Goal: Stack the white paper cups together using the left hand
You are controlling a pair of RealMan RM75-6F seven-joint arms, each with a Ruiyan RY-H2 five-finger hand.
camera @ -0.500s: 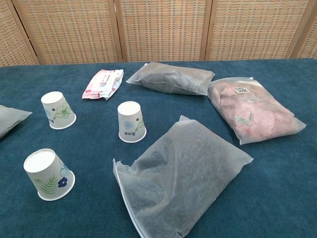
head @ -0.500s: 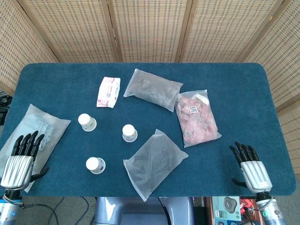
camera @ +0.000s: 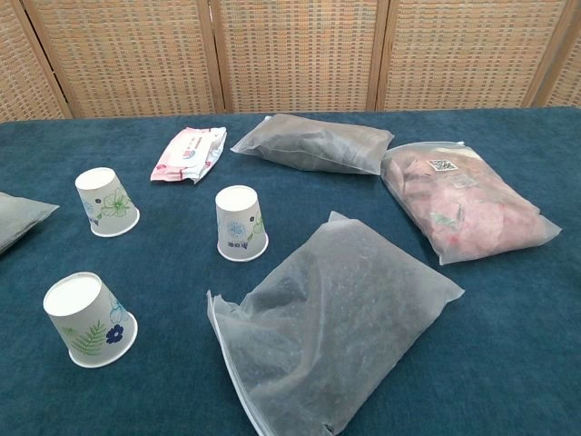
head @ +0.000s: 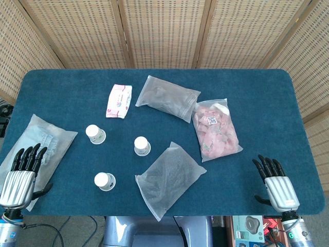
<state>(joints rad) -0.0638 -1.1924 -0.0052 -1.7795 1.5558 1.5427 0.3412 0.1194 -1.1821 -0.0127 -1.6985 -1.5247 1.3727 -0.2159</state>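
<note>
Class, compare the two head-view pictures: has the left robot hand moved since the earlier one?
No. The left robot hand has stayed where it was, over the pale bag.

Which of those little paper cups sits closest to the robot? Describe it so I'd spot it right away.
Start at the blue table and find its near left part, beside the left hand. Three upside-down cups stand there; yours is the nearest cup, alone by the front edge. Unlike the other two cups, it shows green fern leaves and a dark blue flower.

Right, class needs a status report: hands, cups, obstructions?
Left hand open, right hand open. Three paper cups upside down, unstacked, untouched. Frosted bag lies beside them.
</note>
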